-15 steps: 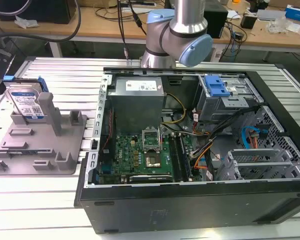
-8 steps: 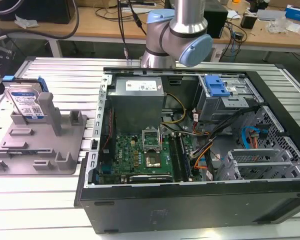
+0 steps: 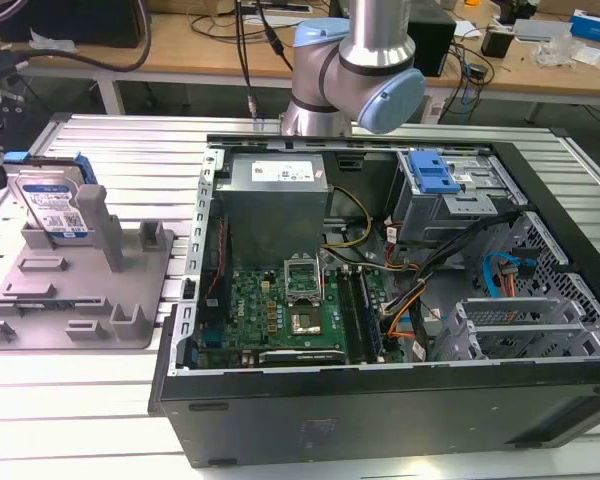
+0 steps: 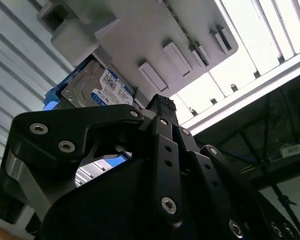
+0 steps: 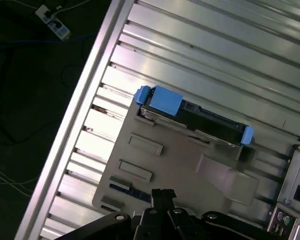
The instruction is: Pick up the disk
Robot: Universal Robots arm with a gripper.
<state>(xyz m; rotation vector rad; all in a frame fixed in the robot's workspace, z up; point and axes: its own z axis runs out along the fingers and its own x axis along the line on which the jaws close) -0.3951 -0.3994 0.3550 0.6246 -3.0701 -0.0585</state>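
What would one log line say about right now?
disk: upright in grey fixture, ungrasped | gripper: shut, empty, apart from disk

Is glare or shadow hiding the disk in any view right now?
Exterior view: even light, disk clear, standing in the grey fixture. Second wrist view: table slats glare white, disk label evenly lit, the dark tool covering its lower part. First wrist view: bright streaks on the slats, disk edge dark between its blue rails.

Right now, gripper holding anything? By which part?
Nothing held. The jaws are shut and empty; the disk stands in the grey fixture, apart from the gripper.
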